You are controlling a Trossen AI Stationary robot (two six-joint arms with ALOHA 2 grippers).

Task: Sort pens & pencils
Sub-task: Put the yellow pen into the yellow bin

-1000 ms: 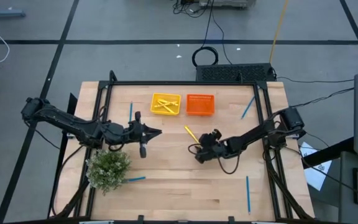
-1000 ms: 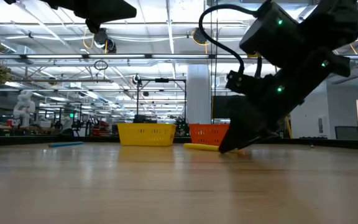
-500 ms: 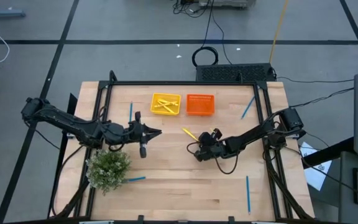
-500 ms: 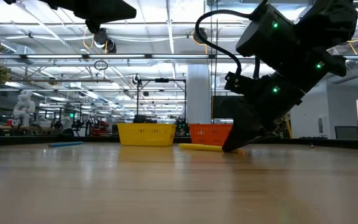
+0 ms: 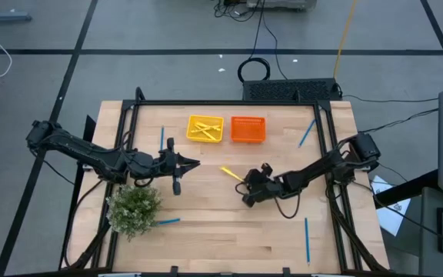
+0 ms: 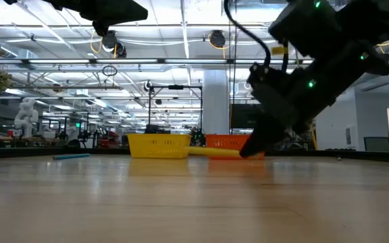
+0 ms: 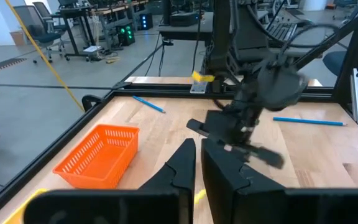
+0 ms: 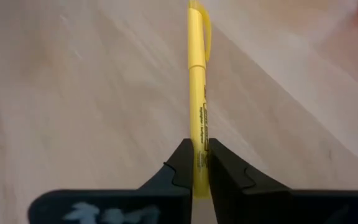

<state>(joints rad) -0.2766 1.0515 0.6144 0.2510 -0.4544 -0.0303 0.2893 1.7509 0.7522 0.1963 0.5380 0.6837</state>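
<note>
My right gripper (image 5: 245, 182) is shut on a yellow pen (image 5: 231, 174) near the table's middle, in front of the orange tray (image 5: 248, 129). In the low view the pen (image 6: 211, 152) hangs just above the wood. The yellow tray (image 5: 205, 128) holds several yellow sticks. Blue sticks lie flat on the table at the far left (image 5: 161, 138), far right (image 5: 307, 132), near right (image 5: 307, 240) and by the plant (image 5: 168, 221). My left gripper (image 5: 197, 163) hovers shut left of the middle and holds nothing. My right gripper pinches the yellow pen between its two fingers at the pen's uncapped end (image 8: 197, 148). The fingers come slanting from the table's right and lie along the pen, which sticks out ahead of them, capped end (image 8: 197, 25) farthest. The pen is about level and clear of the table.
A bushy green plant (image 5: 134, 209) stands at the near left, just in front of my left arm. A black frame (image 5: 229, 102) borders the table. Bare wood lies between the two grippers and along the near edge.
My right gripper has risen a little and drawn toward the table's near edge, taking the yellow pen with it. The pen, which lay on the wood, is now lifted clear and about level.
</note>
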